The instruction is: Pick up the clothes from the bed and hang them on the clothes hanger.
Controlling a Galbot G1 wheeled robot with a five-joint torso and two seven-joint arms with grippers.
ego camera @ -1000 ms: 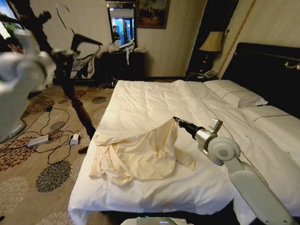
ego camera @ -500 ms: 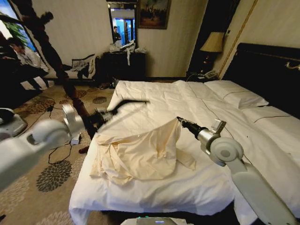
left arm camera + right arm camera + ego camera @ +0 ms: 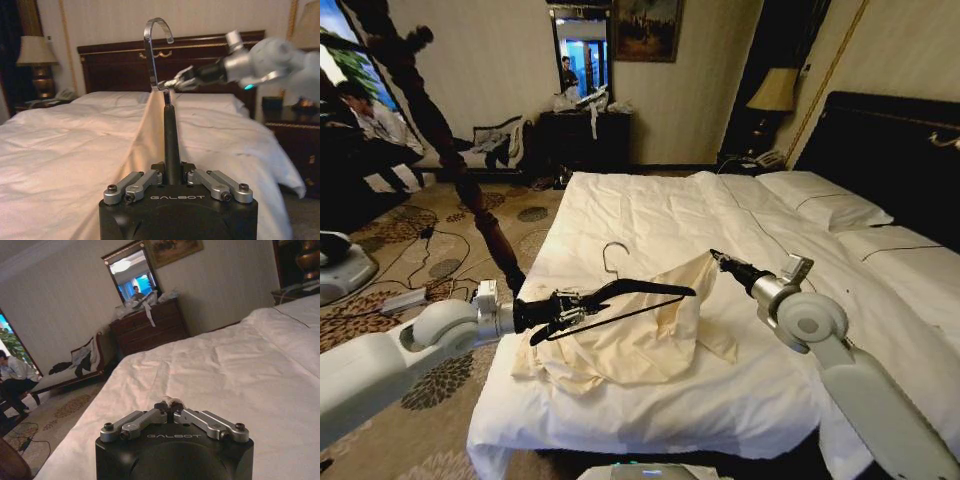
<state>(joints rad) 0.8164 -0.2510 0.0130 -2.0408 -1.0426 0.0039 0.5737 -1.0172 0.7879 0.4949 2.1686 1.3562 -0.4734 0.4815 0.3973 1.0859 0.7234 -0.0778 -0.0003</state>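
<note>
Both grippers clenched, each one holding something.
Left gripper [image 3: 582,304] grips the clothes hanger [image 3: 630,293]; right gripper [image 3: 716,257] pinches the cream garment [image 3: 640,330], lifting it above the bed [image 3: 650,215].

Far wall ahead of me is pale w/ faint stripes, carrying a tall mirror [image 3: 580,52] and a framed painting [image 3: 647,28] just right of it, above a dark dresser [image 3: 582,138] w/ clutter on top. Far right corner: unlit lamp [image 3: 772,90] w/ cream shade on a nightstand, phone [image 3: 766,158] beside it. Left of me: patterned floral carpet [image 3: 435,375] strewn w/ cables, a dark wooden post [image 3: 450,165] leaning up, a bright window [image 3: 345,60] far left.
</note>
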